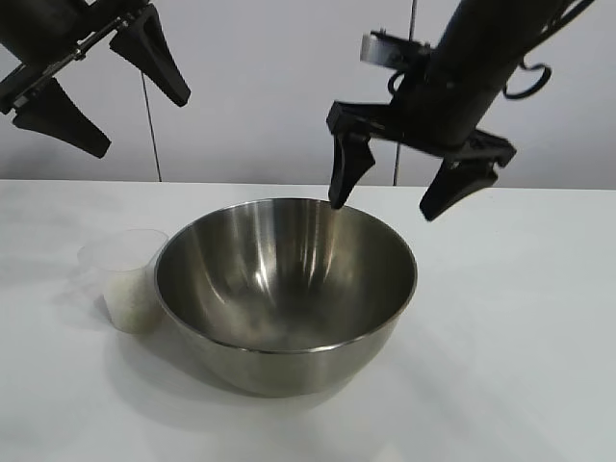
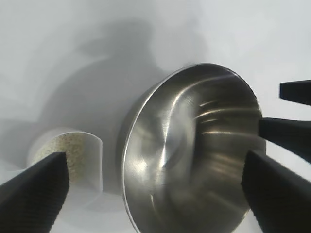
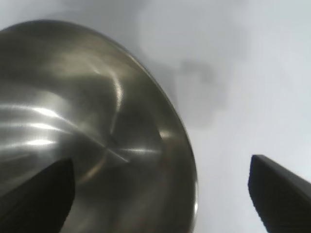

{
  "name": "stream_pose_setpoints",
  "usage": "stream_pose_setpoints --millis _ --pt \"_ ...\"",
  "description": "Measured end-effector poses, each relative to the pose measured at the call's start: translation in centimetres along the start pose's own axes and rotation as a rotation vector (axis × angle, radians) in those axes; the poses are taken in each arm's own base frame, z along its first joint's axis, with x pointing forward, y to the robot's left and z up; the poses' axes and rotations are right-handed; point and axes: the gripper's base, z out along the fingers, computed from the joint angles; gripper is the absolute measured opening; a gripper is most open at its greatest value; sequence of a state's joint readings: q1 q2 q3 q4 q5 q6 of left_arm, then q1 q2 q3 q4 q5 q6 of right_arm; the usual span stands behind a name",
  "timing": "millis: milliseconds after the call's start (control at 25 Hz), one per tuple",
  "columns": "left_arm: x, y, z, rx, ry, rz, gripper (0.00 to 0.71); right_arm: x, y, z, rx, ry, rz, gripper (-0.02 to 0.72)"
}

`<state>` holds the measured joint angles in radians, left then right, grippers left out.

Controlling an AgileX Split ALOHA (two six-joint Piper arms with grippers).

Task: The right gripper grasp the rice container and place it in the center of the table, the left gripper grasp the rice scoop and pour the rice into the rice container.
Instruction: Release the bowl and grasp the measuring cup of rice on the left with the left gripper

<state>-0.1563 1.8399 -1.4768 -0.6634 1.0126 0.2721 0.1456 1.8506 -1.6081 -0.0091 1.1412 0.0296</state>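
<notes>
- Nearest the exterior camera, the rice container point(image 1: 286, 289), a big shiny stainless-steel bowl, stands upright on the white desk point(image 1: 520, 366) near its middle; no rice shows inside it.
- Just beside the bowl, on the left arm's side and touching or nearly touching its wall, stands the rice scoop point(image 1: 130, 281), a small clear plastic cup.
- White rice point(image 1: 133, 300) fills the lower part of the cup; the left wrist view shows the grains point(image 2: 65, 145) from above.
- Farther back, the right gripper point(image 1: 380, 205) hangs above the bowl's far rim with its fingers spread wide and nothing between them.
- One of its fingers points down over the bowl's back edge; the other is over bare desk outside the rim.
- Up in the far corner on the left arm's side, the left gripper point(image 1: 135, 127) is held high, well above the cup, its fingers wide apart and empty.
- Behind both arms is a plain pale wall point(image 1: 260, 96).
</notes>
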Motion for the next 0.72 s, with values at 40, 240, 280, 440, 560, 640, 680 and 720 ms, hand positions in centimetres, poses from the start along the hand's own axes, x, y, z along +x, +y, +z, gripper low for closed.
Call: stream_pose_setpoints --millis 40,240,280,440,560,640,680,720 --pt "0.0 0.0 0.0 0.000 0.000 0.000 0.694 0.2 -1.5 -0.3 0.018 0.017 0.027 0.683" --pt "0.0 0.0 0.0 0.000 0.000 0.000 0.694 1.8 -5.7 -4.6 0.059 -0.031 0.109 0.683" --pt "0.0 0.0 0.0 0.000 0.000 0.000 0.694 2.5 -5.8 -6.1 0.062 -0.063 0.116 0.683" --pt "0.0 0.0 0.0 0.000 -0.001 0.000 0.694 7.0 -4.9 -11.9 0.040 -0.179 0.121 0.669" --pt "0.0 0.0 0.0 -0.001 -0.003 0.000 0.694 12.6 -3.7 -15.6 0.012 -0.264 0.125 0.661" --pt "0.0 0.0 0.0 -0.001 -0.004 0.000 0.694 17.0 -3.0 -17.2 0.007 -0.327 0.132 0.661" --pt "0.0 0.0 0.0 -0.001 -0.004 0.000 0.694 19.4 -2.7 -18.3 0.009 -0.381 0.137 0.661" --pt "0.0 0.0 0.0 -0.001 -0.004 0.000 0.694 21.8 -2.3 -18.9 0.011 -0.427 0.138 0.661"
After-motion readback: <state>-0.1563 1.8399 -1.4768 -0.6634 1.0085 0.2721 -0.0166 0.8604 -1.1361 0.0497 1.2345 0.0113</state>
